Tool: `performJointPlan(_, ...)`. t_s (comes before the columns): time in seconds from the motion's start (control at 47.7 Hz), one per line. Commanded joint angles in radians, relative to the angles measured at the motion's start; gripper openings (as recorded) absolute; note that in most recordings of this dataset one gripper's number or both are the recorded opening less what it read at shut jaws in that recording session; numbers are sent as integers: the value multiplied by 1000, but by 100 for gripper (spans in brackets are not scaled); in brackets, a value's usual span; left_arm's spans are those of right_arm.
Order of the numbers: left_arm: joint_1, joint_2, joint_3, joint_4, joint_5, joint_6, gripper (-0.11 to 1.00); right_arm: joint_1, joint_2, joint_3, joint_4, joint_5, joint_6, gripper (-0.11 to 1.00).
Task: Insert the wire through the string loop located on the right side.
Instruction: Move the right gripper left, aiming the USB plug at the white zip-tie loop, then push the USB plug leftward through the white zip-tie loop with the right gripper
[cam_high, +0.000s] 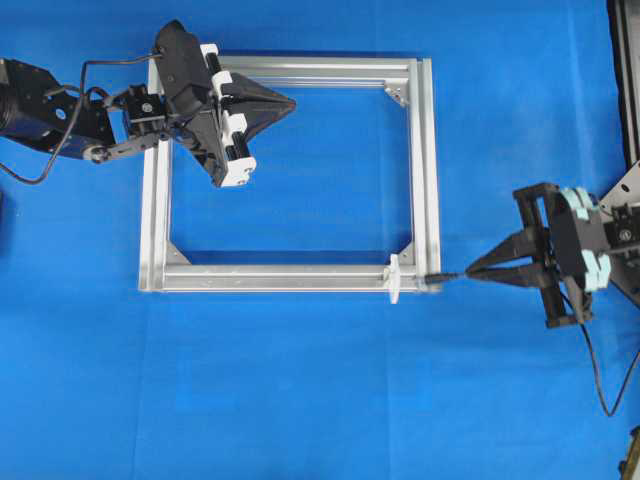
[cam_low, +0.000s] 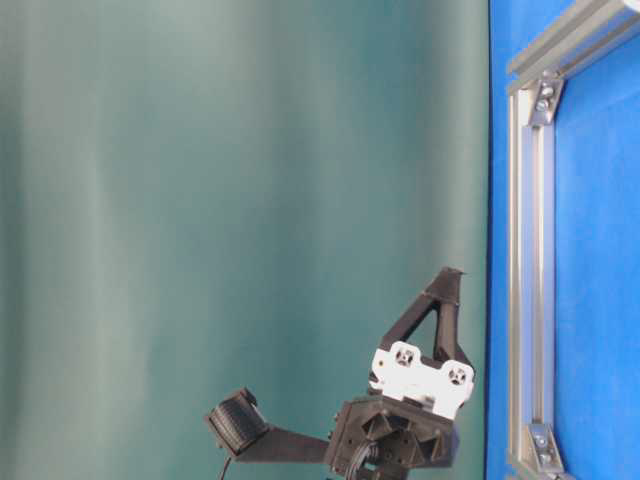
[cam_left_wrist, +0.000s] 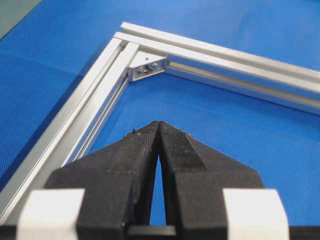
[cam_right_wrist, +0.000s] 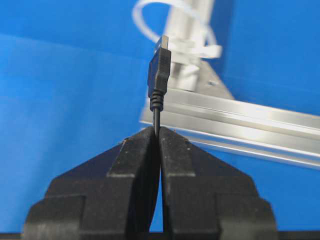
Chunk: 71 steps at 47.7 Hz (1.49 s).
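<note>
Overhead: rectangular silver aluminium frame (cam_high: 290, 175) flat on blue cloth (cam_high: 300, 400), open cloth all round. Left gripper (cam_high: 285, 102) closed, empty, over the top rail. Right gripper (cam_high: 472, 270) pinched on the thin black wire (cam_high: 447, 274), plug just beside the frame's lower right corner, near the small white string loop (cam_high: 394, 278).

Table level: teal backdrop (cam_low: 240, 200) beyond the cloth edge.

Left wrist: silver corner bracket (cam_left_wrist: 146, 67) ahead.

Right wrist: plug upright, loop behind.
</note>
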Motion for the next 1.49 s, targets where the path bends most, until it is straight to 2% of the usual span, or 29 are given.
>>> performJointPlan(0.0, -3, -29, -9, 5, -9, -2, 0, -18, -2, -6, -3, -14, -3, -4)
performJointPlan(1.469, -8, -29, -8, 5, -11, -2, 0, -21, 21, -11, -5, -25, -3, -4)
